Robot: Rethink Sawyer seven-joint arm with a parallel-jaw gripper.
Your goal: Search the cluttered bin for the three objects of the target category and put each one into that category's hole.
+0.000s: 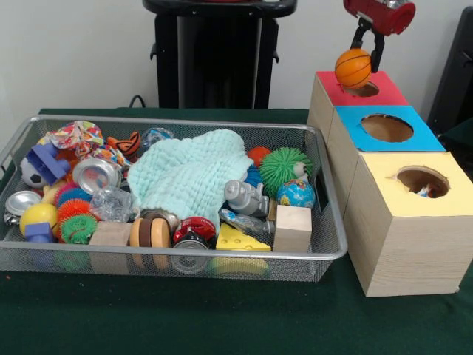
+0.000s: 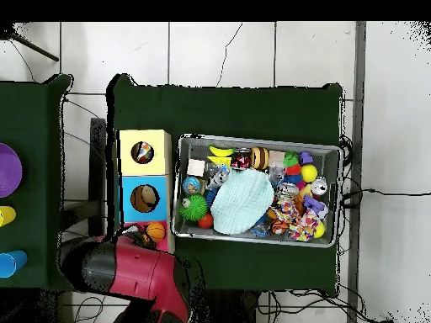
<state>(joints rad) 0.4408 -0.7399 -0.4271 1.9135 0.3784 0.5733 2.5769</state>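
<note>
The wire mesh bin [image 1: 177, 120] stands on the green table and is full of toys; it also shows in the overhead view [image 2: 252, 139]. A large crinkled pale mint cloth [image 1: 188, 174] lies over the bin's middle, also seen from overhead [image 2: 242, 203]. A small multicoloured speckled fabric piece [image 1: 75, 135] lies in the bin's far left corner. My gripper [image 1: 367, 53] is shut on an orange basketball-patterned ball [image 1: 353, 68] and holds it just above the hole of the red-topped box [image 1: 329, 85]. The ball also shows from overhead [image 2: 156, 231].
Three wooden boxes stand in a row right of the bin: red-topped, blue-topped [image 1: 351, 118] and yellow-topped [image 1: 384, 166], each with a round hole. The black pedestal [image 1: 214, 52] is behind the bin. The bin holds balls, wooden blocks, cans and spiky toys.
</note>
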